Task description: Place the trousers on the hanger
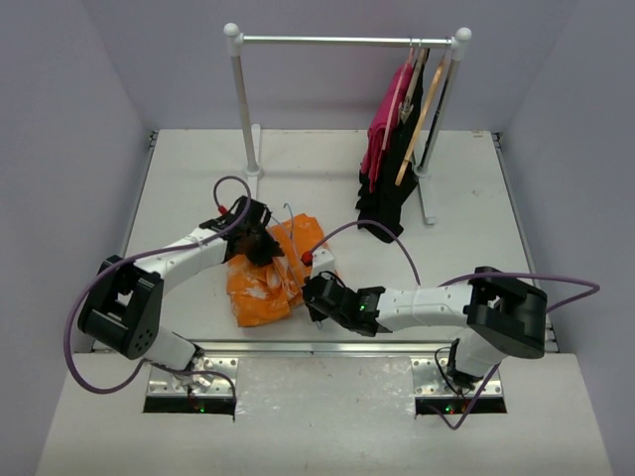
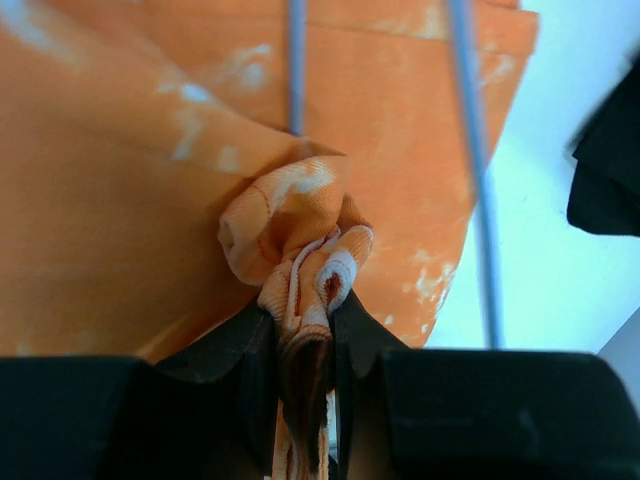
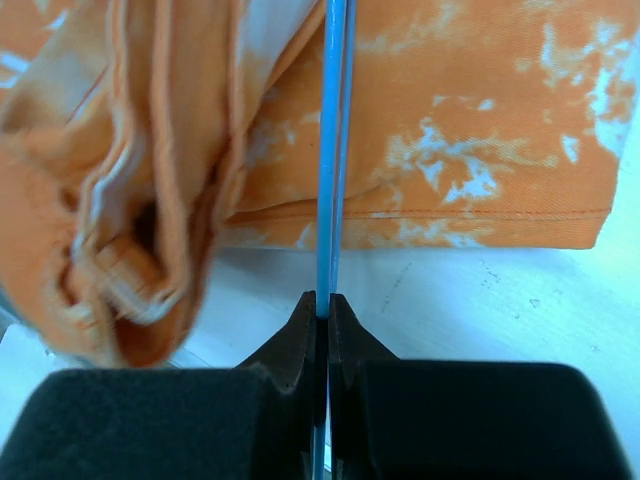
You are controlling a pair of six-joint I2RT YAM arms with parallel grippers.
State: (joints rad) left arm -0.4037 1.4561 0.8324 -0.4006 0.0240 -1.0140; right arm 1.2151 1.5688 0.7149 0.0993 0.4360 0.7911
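The orange trousers with white blotches lie bunched on the table between the two arms. My left gripper is shut on a rolled fold of the trousers, pinched between its jaws. Two thin blue-grey wires of the hanger run across the cloth ahead of it. My right gripper is shut on the hanger wire, which runs straight up from its jaws over the trousers. The hanger's slim hook pokes out above the orange cloth.
A white clothes rack stands at the back. At its right end hang a pink garment, a black garment that reaches the table, and a tan wooden hanger. The rack's left post stands just behind the left arm.
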